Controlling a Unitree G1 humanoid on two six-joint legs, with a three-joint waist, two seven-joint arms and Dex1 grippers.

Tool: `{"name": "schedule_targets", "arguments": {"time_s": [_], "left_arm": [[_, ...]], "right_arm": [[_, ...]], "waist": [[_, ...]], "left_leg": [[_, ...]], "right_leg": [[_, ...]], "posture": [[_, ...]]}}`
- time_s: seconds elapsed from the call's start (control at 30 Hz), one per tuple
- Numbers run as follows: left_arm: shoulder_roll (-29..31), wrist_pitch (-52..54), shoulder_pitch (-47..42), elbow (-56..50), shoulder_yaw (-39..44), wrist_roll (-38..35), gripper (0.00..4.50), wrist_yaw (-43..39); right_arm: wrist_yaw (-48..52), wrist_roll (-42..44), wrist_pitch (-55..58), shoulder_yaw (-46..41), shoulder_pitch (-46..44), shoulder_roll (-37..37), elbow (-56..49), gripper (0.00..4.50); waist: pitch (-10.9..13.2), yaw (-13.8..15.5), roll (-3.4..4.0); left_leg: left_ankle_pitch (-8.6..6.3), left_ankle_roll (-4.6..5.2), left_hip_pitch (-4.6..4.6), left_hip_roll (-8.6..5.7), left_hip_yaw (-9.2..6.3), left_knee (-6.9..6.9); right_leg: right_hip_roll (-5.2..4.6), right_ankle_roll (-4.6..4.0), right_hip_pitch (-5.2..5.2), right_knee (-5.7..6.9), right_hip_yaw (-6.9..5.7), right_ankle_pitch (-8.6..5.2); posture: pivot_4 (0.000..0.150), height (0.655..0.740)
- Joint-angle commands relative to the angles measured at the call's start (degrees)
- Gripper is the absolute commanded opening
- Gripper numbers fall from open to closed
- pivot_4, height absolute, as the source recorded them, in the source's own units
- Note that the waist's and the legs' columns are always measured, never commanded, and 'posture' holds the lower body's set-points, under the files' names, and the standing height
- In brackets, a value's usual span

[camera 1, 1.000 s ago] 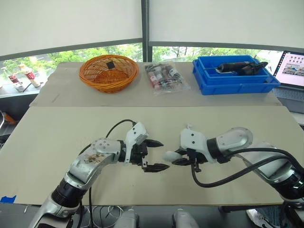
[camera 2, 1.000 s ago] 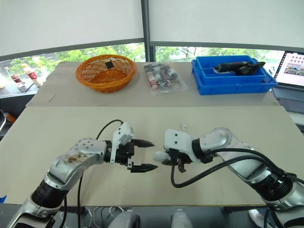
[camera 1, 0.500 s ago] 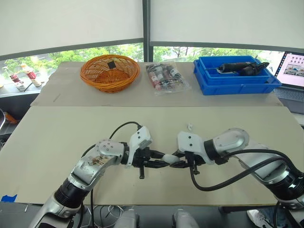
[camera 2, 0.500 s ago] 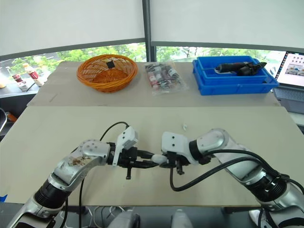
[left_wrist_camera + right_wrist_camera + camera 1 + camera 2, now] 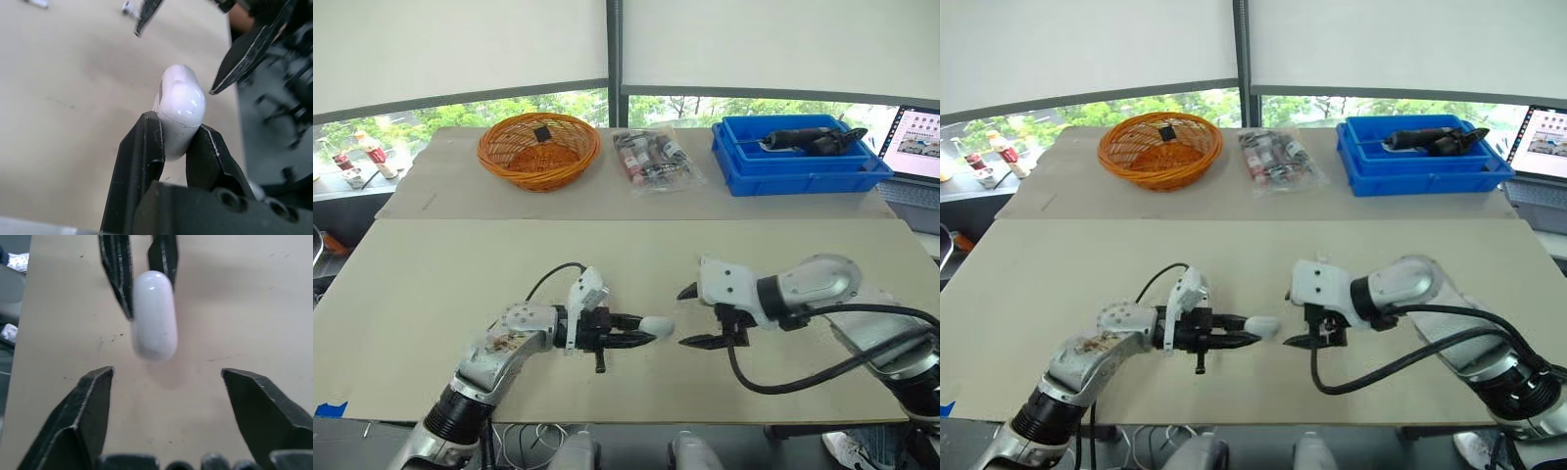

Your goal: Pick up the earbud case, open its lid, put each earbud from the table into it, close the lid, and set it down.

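Earbud case point(image 5: 178, 105) is pinched between the fingers of my left gripper point(image 5: 636, 331) and held just above the table point(image 5: 431, 284), so I count the pick-up done. Its lid looks shut. Just right of it, my right gripper point(image 5: 685, 316) faces the case with its jaws spread wide, holding nothing. What I take for an earbud point(image 5: 128, 7) lies on the table beyond. Opening, loading, closing and setting down remain.
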Motion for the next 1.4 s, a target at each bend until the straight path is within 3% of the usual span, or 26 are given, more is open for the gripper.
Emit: {"name": "schedule_targets", "arguments": {"time_s": [0.03, 0.43, 0.87, 1.17, 1.4], "left_arm": [[-0.5, -3.2, 0.9, -0.1, 1.8, -2.3, 0.61, -2.5], [-0.9, -6.8, -0.3, 0.0, 0.3, -0.5, 0.61, -4.6], [0.1, -10.0, 0.3, 0.6, 0.2, 1.8, 0.61, -4.0], [1.8, -10.1, 3.7, 0.8, 4.4, 0.5, 0.61, -2.5], [0.9, -10.0, 2.7, 0.0, 3.2, 0.5, 0.61, -2.5]], "right_arm": [[0.0, 3.2, -0.1, -3.5, 0.4, 1.2, -4.5, 3.81], [-4.5, 0.8, 0.0, -2.4, 0.2, 5.2, -2.2, 3.81], [-4.0, 9.8, 7.5, -8.3, -3.1, 6.3, -1.8, 3.81], [-2.3, 12.8, 4.2, -15.6, 3.8, 2.0, -4.9, 3.81], [-5.3, 7.2, 1.6, -8.1, 3.9, 3.9, -6.8, 3.81]], "waist": [[0.0, 0.0, 0.0], [0.0, 0.0, 0.0], [0.0, 0.0, 0.0], [0.0, 0.0, 0.01], [0.0, 0.0, 0.0]], "left_leg": [[0.0, 0.0, 0.0, 0.0, 0.0, 0.0], [0.0, 0.0, 0.02, -0.02, 0.01, 0.04], [0.0, 0.0, 0.01, -0.02, 0.0, 0.04], [-0.02, 0.02, 0.02, -0.02, 0.01, 0.04], [-0.02, 0.02, 0.02, -0.01, 0.01, 0.04]], "right_leg": [[0.0, 0.0, 0.0, 0.0, 0.0, 0.0], [-0.02, 0.0, 0.03, 0.01, 0.0, 0.0], [-0.02, -0.01, 0.03, 0.01, 0.0, 0.0], [-0.02, 0.0, 0.04, 0.0, 0.01, 0.0], [-0.01, 0.0, 0.03, 0.01, 0.01, 0.0]], "posture": [[0.15, 0.74], [0.15, 0.74], [0.15, 0.74], [0.15, 0.74], [0.15, 0.74]]}}
